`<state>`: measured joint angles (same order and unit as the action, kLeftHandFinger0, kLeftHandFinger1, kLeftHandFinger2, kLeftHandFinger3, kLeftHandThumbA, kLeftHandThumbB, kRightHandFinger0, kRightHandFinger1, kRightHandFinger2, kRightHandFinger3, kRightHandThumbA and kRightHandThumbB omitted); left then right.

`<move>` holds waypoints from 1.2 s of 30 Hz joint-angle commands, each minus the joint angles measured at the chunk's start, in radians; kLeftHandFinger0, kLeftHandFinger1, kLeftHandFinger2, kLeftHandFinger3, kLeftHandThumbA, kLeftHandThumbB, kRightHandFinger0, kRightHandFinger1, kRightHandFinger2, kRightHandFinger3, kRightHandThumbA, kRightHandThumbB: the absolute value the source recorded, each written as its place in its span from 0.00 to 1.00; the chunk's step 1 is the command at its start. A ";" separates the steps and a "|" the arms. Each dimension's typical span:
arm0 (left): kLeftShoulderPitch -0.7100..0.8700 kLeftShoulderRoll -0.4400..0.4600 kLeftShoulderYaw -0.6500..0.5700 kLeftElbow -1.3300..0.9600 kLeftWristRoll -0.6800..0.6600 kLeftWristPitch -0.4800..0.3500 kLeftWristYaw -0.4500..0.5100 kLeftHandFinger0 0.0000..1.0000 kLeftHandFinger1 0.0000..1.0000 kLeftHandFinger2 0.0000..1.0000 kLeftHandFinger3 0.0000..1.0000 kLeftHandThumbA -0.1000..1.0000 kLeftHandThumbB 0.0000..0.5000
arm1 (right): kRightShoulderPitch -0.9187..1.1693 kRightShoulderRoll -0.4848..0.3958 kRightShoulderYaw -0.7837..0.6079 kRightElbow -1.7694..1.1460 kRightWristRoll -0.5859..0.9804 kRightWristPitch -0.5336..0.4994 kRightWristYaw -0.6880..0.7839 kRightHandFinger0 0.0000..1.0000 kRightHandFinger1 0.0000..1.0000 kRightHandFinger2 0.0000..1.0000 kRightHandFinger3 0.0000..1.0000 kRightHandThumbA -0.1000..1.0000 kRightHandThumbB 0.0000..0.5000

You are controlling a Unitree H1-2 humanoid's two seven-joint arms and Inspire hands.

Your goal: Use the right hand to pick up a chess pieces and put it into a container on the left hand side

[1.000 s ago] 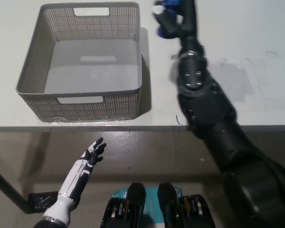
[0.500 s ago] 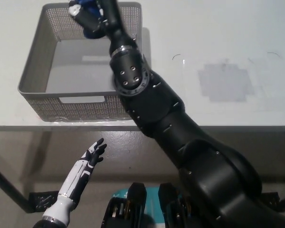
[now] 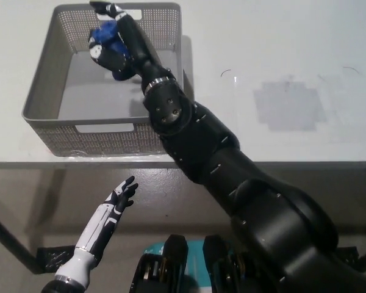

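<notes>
My black right hand [image 3: 114, 44] hangs over the inside of the grey mesh basket [image 3: 41, 104], near its far wall. It is shut on a blue chess piece [image 3: 105, 34], though one finger points out toward the far rim. The black right arm crosses the basket's right wall and hides part of the floor. The basket floor that shows is bare. My white left hand [image 3: 108, 218] rests open below the table's front edge, at the lower left.
The basket stands at the left of a white table [image 3: 262, 49]. A grey rectangular patch [image 3: 290, 107] marks the tabletop at the right. The table's front edge [image 3: 293, 163] runs across the middle of the view.
My right arm swung left from the tabletop beside the basket to above the basket's inside, carrying the blue piece, then sank slightly. The left hand stayed put.
</notes>
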<state>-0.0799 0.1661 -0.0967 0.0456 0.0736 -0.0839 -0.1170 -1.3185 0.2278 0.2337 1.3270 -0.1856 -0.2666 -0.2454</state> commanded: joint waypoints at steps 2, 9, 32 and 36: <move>-0.026 0.016 -0.001 -0.023 0.005 -0.003 -0.018 1.00 1.00 1.00 1.00 1.00 0.33 | -0.054 -0.034 0.022 -0.009 -0.015 0.083 0.177 1.00 1.00 1.00 1.00 0.38 0.62; -0.032 0.014 0.000 -0.028 0.007 0.011 -0.015 1.00 1.00 1.00 1.00 1.00 0.33 | -0.035 -0.057 0.061 -0.042 -0.047 0.116 0.192 1.00 1.00 1.00 1.00 0.64 0.66; -0.051 0.031 -0.008 -0.011 0.005 -0.012 -0.040 1.00 1.00 1.00 1.00 1.00 0.31 | 0.013 -0.198 -0.059 -0.602 -0.006 0.230 0.261 1.00 1.00 1.00 1.00 1.00 0.79; -0.047 0.031 -0.011 -0.013 0.008 -0.015 -0.040 1.00 1.00 1.00 1.00 1.00 0.32 | 0.084 -0.241 -0.109 -0.848 0.020 0.278 0.266 1.00 1.00 1.00 1.00 1.00 0.77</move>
<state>-0.1060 0.1740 -0.1021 0.0452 0.0770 -0.0666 -0.1323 -1.2539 0.0617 0.2032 0.8427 -0.2222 -0.0999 -0.0191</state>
